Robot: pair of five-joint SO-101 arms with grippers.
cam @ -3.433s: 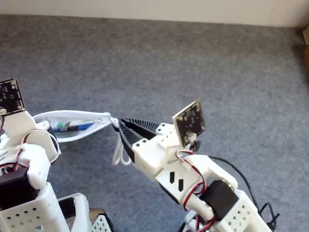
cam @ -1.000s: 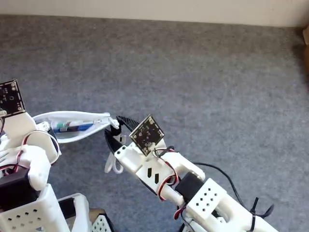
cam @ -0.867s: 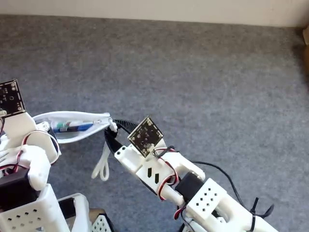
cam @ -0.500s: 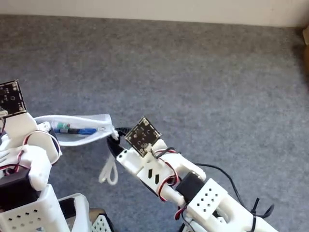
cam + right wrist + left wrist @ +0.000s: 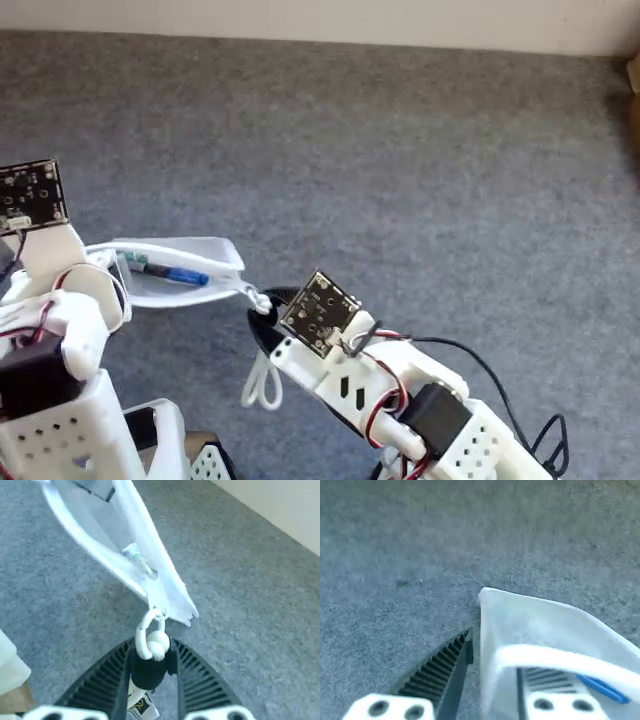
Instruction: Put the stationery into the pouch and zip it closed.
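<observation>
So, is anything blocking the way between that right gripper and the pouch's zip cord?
Nothing visible does. The right gripper is closed on the knot of the white zip cord, which hangs from the end of the pouch.

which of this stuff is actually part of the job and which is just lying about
Part of the job:
pouch
pens inside it
zip cord
left gripper, letting go of the pouch
right gripper, pinching the zip cord

Not part of it:
carpet
wall along the far edge
</observation>
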